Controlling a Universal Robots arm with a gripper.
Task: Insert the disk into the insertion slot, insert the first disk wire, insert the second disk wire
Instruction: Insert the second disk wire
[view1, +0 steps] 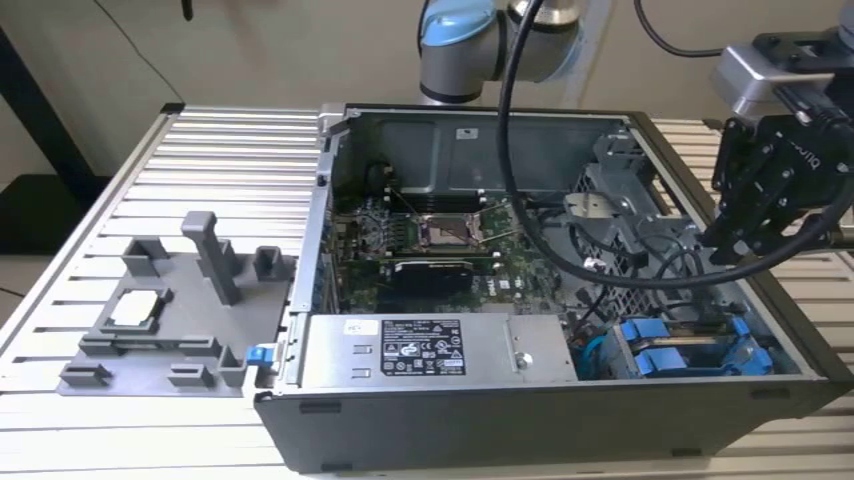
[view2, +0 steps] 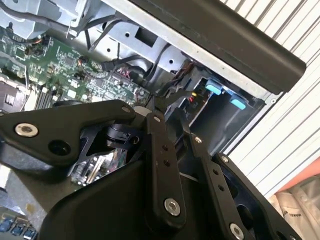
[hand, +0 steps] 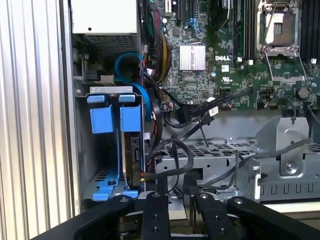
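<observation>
The disk (hand: 134, 152) stands edge-on in the insertion slot of the grey drive cage (hand: 82, 150), its blue carrier tab (hand: 131, 118) at the cage mouth. Beside it sits a second blue carrier (hand: 102, 119). In the exterior view the blue carriers (view1: 683, 352) lie in the case's near corner on the exterior view's right. A black wire (hand: 176, 146) loops beside the disk, and its small connector end (hand: 144, 175) lies against the disk's edge; I cannot tell whether it is plugged in. My gripper (view1: 750, 245) (hand: 175, 184) (view2: 167, 112) hangs above the cage, near that loop.
A grey power-supply box (view1: 427, 348) lies along the case's front. The green motherboard with its processor socket (view1: 447, 232) fills the middle. A thick black cable (view1: 534, 200) drapes across the case. A grey fixture (view1: 174, 300) stands on the slatted table (view1: 80, 440) at the exterior view's left.
</observation>
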